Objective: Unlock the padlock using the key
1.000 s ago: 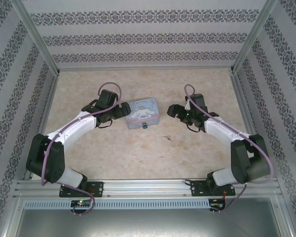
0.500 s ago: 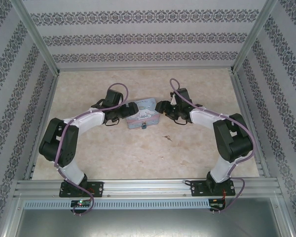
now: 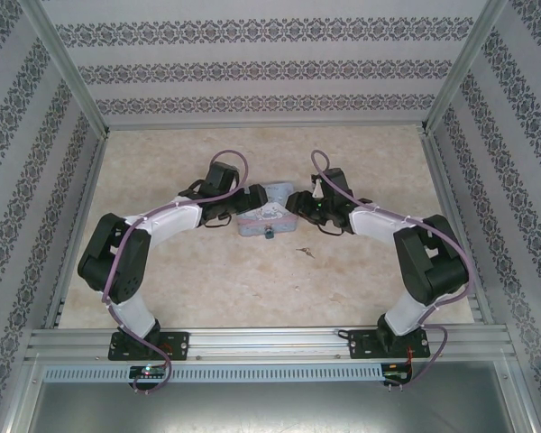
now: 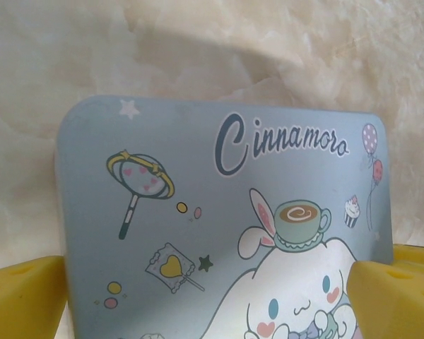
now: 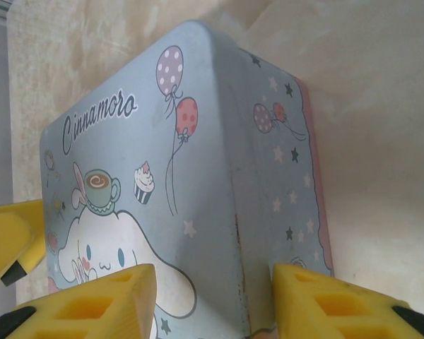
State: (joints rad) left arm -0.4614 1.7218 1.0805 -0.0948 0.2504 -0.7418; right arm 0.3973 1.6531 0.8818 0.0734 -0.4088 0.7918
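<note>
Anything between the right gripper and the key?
Nothing visible. The key lies on bare table, nearer the arm bases than the right gripper. That gripper's jaws straddle the right edge of the tin, so it would probably have to back off first.

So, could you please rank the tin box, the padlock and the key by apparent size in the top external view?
Largest: tin box.
Then padlock and key, both tiny; too close to rank.
</note>
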